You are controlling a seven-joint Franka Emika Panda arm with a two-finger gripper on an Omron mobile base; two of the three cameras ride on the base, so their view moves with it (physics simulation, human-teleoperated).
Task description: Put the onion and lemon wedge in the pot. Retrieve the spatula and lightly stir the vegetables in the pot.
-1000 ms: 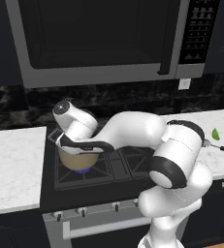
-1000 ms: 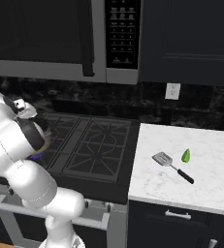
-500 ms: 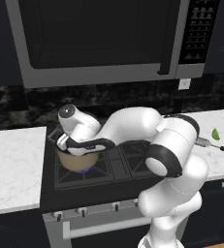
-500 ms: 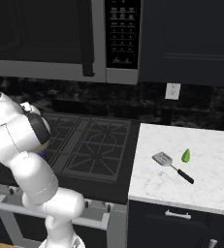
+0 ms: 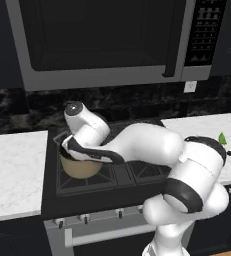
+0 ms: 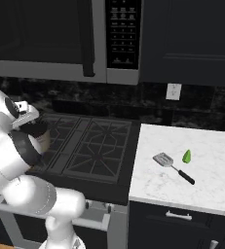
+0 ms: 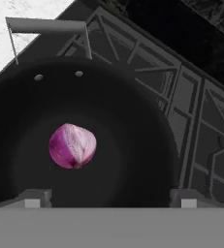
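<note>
The purple onion (image 7: pixel 72 145) lies on the dark bottom of the pot (image 7: pixel 137 116), apart from both fingers. My gripper (image 7: pixel 108 201) hangs open just above it, one fingertip at each side of the pot's mouth. In the left base view the tan pot (image 5: pixel 79 169) stands on the stove's front left burner with my hand reaching down into it. On the white counter to the right lie the green lemon wedge (image 6: pixel 186 156) and, beside it, the spatula (image 6: pixel 170 163) with its black handle pointing toward the front right. The wedge (image 5: pixel 221 138) also peeks out past my arm.
The black stove (image 6: pixel 94 146) has grates all around the pot. A microwave (image 5: pixel 102 40) hangs low above the stove. White counters (image 5: pixel 12 160) flank it on both sides, and a wall outlet (image 6: pixel 173 91) sits behind the right counter.
The jaws have opened wide and let go of the onion, which now rests in the pot. The hand has shifted slightly over the pot.
</note>
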